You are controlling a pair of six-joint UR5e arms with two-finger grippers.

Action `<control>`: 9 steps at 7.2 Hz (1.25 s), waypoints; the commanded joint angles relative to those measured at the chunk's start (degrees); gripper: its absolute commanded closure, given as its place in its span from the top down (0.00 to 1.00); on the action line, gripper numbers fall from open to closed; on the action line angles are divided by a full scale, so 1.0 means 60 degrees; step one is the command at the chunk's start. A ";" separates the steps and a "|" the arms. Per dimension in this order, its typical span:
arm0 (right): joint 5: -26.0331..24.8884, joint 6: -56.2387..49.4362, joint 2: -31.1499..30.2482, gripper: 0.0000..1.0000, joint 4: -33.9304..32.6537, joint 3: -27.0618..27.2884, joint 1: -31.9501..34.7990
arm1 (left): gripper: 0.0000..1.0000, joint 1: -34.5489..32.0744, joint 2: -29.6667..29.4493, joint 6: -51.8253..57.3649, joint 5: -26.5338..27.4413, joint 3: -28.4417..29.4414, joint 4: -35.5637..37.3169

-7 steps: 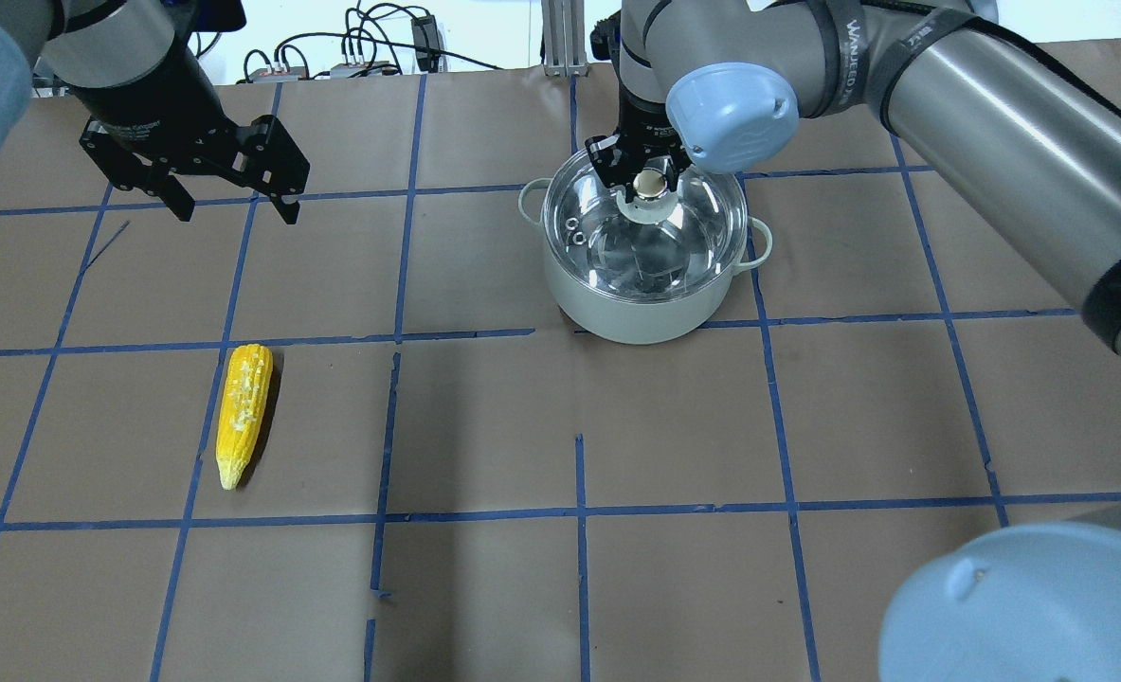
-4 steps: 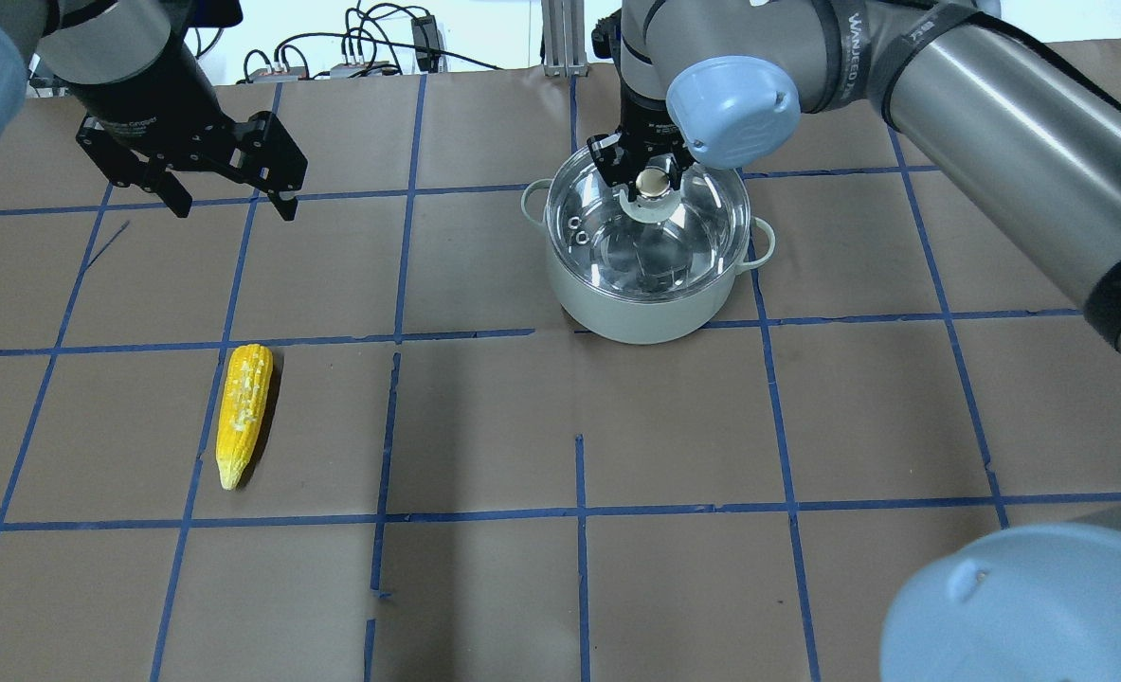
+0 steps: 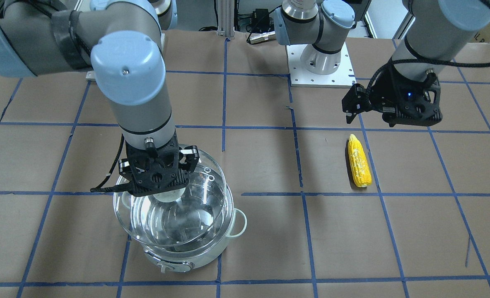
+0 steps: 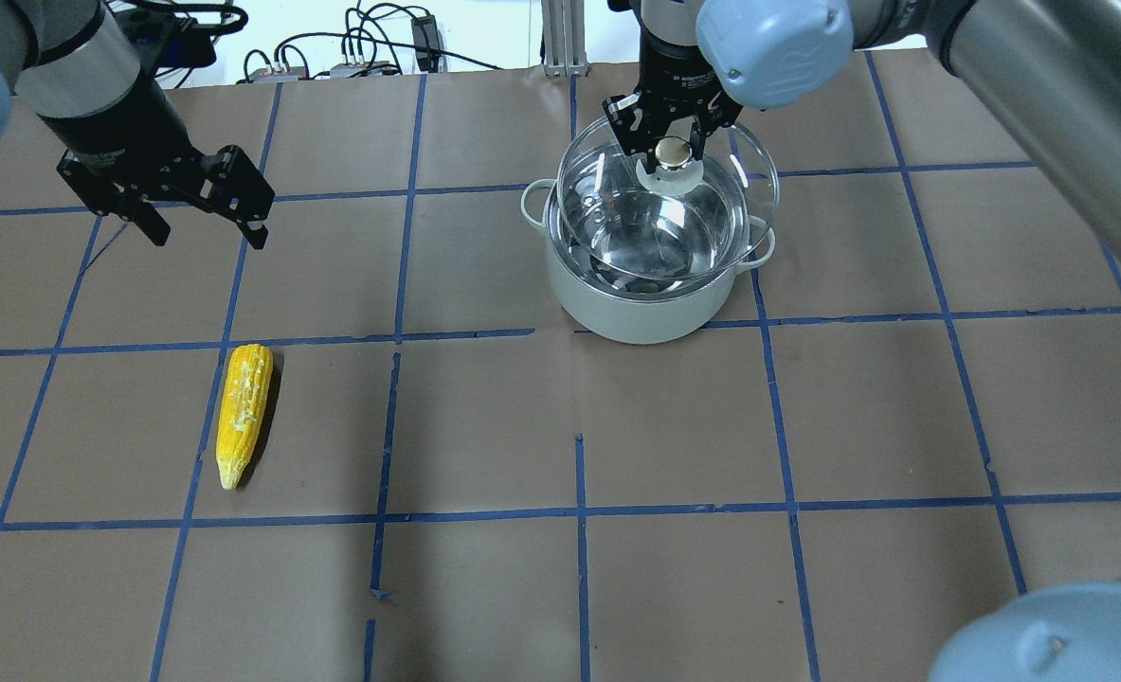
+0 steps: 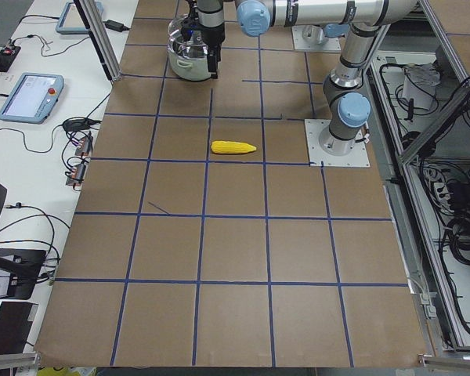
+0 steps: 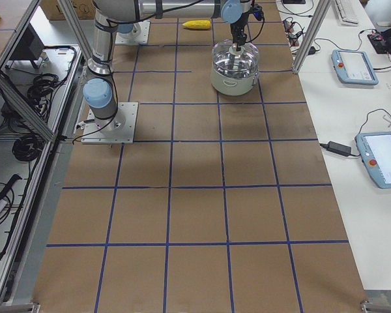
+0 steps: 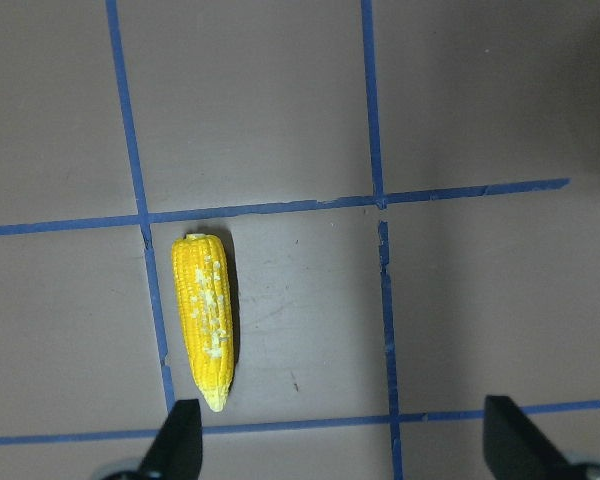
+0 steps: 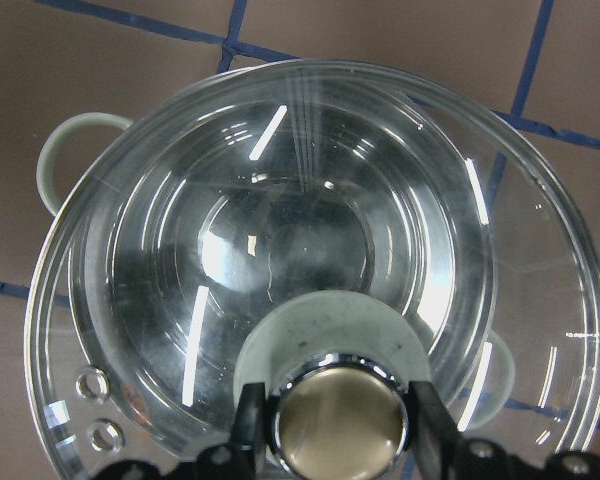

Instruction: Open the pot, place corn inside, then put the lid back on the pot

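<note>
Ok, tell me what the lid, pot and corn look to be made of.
Lid: clear glass, it seems; the pot shows through it, with sharp glints. Its knob has a shiny, brass-toned, metallic-looking cap.
Pot: mirror-bright steel inside, pale smooth enamel or paint outside.
Corn: likely plastic; uniform yellow, moulded-looking kernels.

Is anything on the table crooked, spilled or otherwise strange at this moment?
Only the lid: it hangs above the pot, off-centre from its rim, because the right gripper holds it by the knob. That fits opening the pot. The corn lies flat, apart from the pot, and nothing looks spilled or broken.
</note>
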 commanded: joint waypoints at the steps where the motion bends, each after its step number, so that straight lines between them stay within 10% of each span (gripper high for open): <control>1: 0.0006 -0.0737 -0.1468 0.44 0.0490 0.0965 -0.0842 | 1.00 0.0680 -0.0028 0.1229 -0.0161 -0.1747 0.1724; 4: 0.0123 -0.1514 -0.3639 0.44 0.0285 0.3148 -0.1971 | 1.00 0.1544 -0.0450 0.2288 -0.0103 -0.4400 0.5222; 8: 0.0153 -0.1472 -0.3717 0.44 0.0300 0.3271 -0.2371 | 0.98 0.1913 -0.2047 0.2553 -0.0029 -0.4759 0.6795; 9: 0.0153 -0.1457 -0.3703 0.44 0.0285 0.3256 -0.2356 | 0.81 0.1913 -0.2166 0.2539 0.0015 -0.4759 0.6861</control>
